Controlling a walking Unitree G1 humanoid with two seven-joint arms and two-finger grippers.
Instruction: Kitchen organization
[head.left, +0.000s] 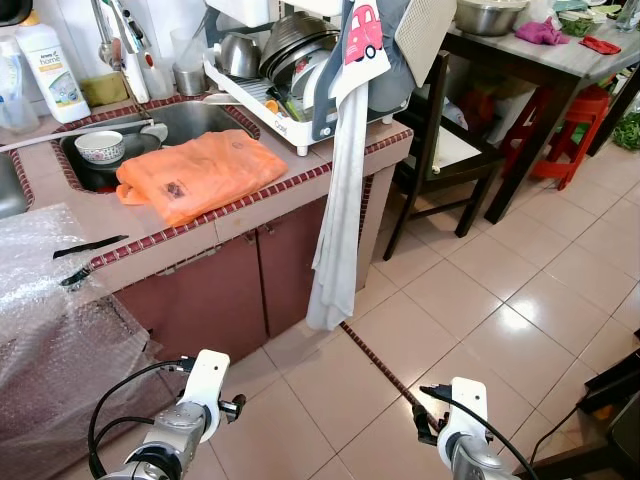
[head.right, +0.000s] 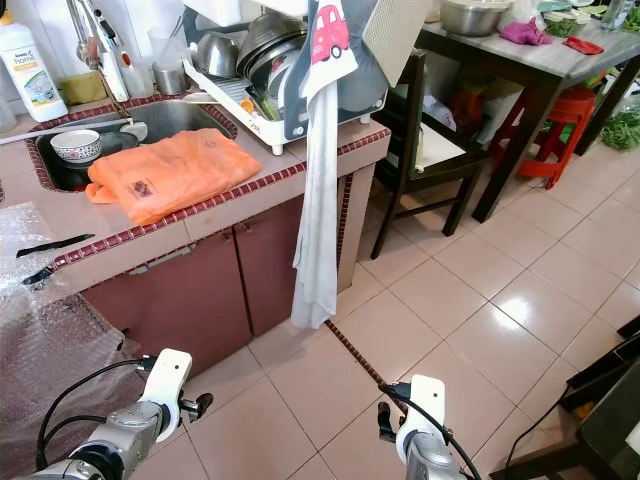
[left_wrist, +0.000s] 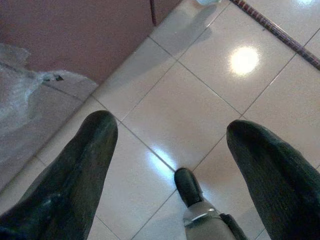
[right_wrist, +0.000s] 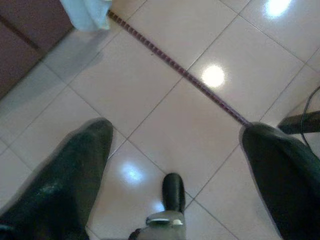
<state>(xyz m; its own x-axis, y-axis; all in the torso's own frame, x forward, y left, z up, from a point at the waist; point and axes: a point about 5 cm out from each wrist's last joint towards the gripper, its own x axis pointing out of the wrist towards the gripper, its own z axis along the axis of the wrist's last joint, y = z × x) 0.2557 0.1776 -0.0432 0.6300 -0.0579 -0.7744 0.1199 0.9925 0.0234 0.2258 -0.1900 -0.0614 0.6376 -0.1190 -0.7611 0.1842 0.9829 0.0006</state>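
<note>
Orange cloth (head.left: 201, 173) lengthwise along counter edge (head.left: 260, 200)

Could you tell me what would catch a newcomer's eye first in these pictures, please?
Most likely the bright orange cloth spread on the counter edge beside the sink, where a bowl sits. Next, the long pale towel hanging from the loaded dish rack almost to the tiled floor. Both grippers, left gripper and right gripper, hang open above that floor.

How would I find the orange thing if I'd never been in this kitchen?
Look at the tiled counter above the dark red cupboards, just in front of the sink. The orange bag lies flat there. It is the one bright orange thing, next to the clear bubble wrap.
</note>
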